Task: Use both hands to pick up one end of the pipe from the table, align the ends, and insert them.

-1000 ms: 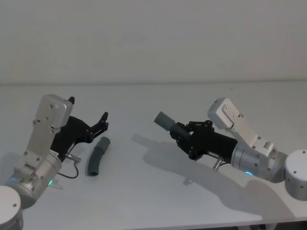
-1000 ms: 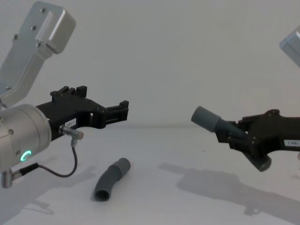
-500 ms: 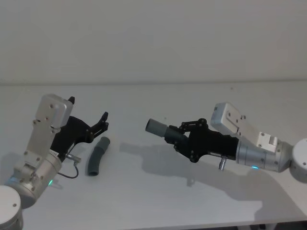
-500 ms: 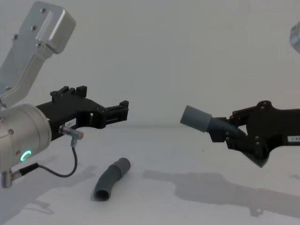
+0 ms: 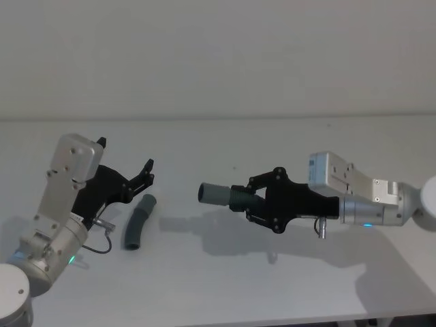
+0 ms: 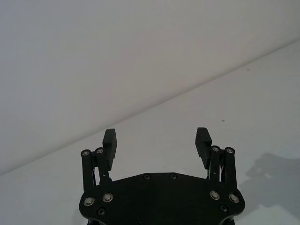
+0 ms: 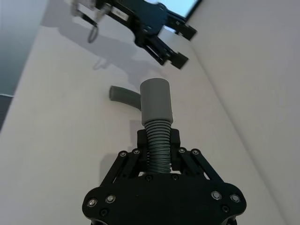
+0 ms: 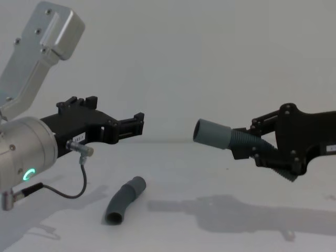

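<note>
Right hand (image 7: 158, 139) around ribbed pipe (image 7: 156, 101)

The table (image 5: 225, 286) is looking matt. The ribbed pipe piece (image 8: 212, 133) and the curved pipe piece (image 8: 123, 199) are showing dull grey plastic. The left gripper (image 6: 157, 138) and right gripper (image 7: 158, 139) are showing matt black plastic, the left wrist (image 8: 26, 157) satin metal.

Muted, even overhead light; soft grey shadows lie on the table (image 5: 204, 293) under the right gripper (image 5: 251, 204), its pipe (image 5: 218, 195) and the left gripper (image 5: 125, 154)
</note>
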Motion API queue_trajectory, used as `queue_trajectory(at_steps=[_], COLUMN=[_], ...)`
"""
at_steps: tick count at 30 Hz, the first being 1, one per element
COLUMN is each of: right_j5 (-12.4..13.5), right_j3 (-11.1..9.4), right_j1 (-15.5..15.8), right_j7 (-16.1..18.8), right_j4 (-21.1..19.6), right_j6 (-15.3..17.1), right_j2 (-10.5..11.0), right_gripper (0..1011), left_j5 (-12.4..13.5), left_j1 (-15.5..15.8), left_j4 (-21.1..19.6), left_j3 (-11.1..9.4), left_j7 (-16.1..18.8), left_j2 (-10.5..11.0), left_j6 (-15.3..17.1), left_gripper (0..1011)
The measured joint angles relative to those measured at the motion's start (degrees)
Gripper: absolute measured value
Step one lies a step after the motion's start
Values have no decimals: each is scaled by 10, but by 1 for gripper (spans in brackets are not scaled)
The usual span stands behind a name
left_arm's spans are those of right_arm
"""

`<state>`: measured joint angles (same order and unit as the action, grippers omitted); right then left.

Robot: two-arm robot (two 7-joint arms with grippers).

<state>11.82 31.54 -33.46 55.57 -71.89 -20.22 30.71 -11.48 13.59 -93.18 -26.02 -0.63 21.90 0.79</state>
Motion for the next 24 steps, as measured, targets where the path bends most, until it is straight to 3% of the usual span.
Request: queue_trajectory(at_steps=[13,24], right_j5=[12,-36], right_j3=[35,65], right_j1=[-77,-142], right_j7=[112,149], right_j4=[69,115], right_j6=[-105,-161], right_j2=[-17,-31], right_gripper=[235,236], left_j5=[0,0], left_j1=[0,0], left_j4=[0,0], left_j3=[0,0], left_j7=[0,0], left_j2=[0,0], left_j6=[0,0], left_gripper=[1002,1001])
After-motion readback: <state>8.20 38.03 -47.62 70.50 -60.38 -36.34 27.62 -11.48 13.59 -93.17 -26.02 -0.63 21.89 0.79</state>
